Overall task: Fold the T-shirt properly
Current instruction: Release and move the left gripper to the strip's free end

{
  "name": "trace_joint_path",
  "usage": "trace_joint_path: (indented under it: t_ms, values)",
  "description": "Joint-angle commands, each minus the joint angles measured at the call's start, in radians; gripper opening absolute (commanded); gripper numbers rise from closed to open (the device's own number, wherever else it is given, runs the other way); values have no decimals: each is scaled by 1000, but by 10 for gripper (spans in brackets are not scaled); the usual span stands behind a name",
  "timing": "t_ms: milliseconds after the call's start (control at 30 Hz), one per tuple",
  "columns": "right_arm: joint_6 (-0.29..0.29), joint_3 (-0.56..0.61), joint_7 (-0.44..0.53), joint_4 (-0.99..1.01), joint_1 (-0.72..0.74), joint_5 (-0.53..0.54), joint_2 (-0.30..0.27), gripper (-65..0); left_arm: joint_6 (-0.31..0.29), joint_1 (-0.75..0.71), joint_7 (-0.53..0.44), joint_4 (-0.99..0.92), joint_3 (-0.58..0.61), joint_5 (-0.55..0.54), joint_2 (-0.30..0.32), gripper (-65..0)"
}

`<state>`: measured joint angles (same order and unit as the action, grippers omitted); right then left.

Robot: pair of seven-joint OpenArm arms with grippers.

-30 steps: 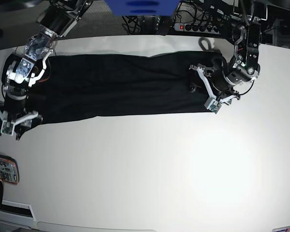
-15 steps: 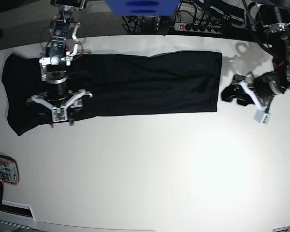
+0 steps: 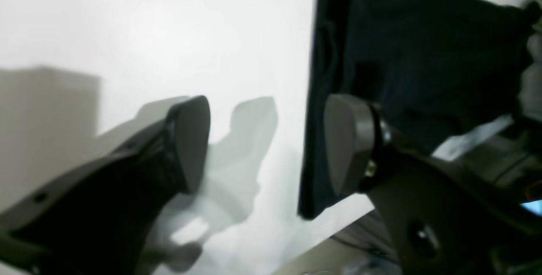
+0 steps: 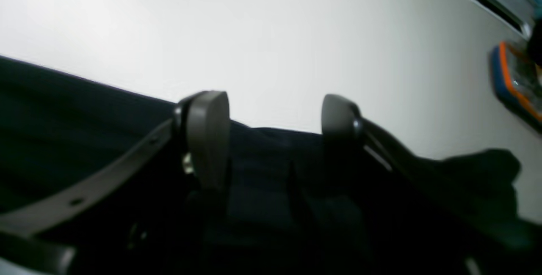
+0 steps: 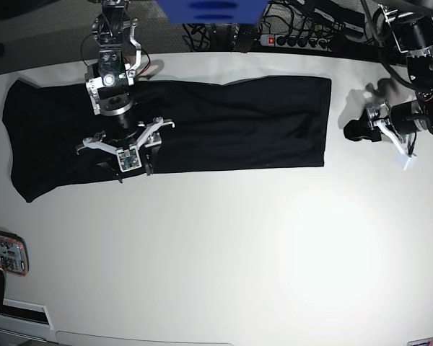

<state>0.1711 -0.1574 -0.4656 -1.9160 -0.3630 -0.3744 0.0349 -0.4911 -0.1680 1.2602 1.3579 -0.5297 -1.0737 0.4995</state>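
Black T-shirt (image 5: 202, 126) spans the table (image 5: 238, 252); a power strip (image 5: 296, 41) lies behind.

T-shirt (image 5: 224, 122) spread across table's (image 5: 238, 252) far side, device (image 5: 5, 252) at near-left edge

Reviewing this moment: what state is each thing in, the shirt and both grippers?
T-shirt: lying flat on the table as a long band, held by neither gripper.
Left gripper: open, nothing between the fingers, over bare table just off the shirt's end.
Right gripper: open, over the shirt's near edge, gripping nothing.
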Motion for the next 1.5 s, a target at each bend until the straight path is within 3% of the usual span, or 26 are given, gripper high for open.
trace_joint_path:
  t_ms: [0, 133, 300, 533, 633, 800, 1067, 1133, 1200, 1300, 1467]
  values:
    - [-5, -3, 26, -21, 8, 1, 0, -320, 1, 5, -3, -1, -8, -10, 24, -240]
    - [-5, -3, 26, -24, 8, 1, 0, -320, 1, 12, -3, -1, -7, 25, 6, -240]
    - [-5, 0, 26, -26, 8, 1, 0, -320, -1, 52, 3, -4, -7, 178, -77, -240]
    - [-5, -5, 26, -29, 8, 1, 0, -320, -1, 112, 131, -2, -7, 192, -183, -240]
    - [-5, -5, 26, -29, 8, 1, 0, -320, 1, 115, 136, -1, -4, 195, -220, -240]
    - [-5, -5, 26, -29, 8, 1, 0, -320, 1, 114, 135, -1, 110, 194, -224, -240]
    - [-5, -6, 26, -29, 8, -1, 0, -320, 1, 111, 105, -5, 136, 189, -226, -245]
    - [-5, -6, 26, -29, 8, -1, 0, -320, -1, 111, 109, -5, 136, 189, -227, -284]
    - [-5, -5, 26, -29, 8, -1, 0, -320, -1, 111, 109, -5, 136, 188, -244, -377]
    - [-5, -5, 26, -29, 8, -1, 0, -320, -1, 111, 103, -7, 136, 189, -255, -635]
    - [-5, -5, 26, -30, 8, -1, 0, -321, 2, 120, 83, -7, 130, 192, -252, -650]
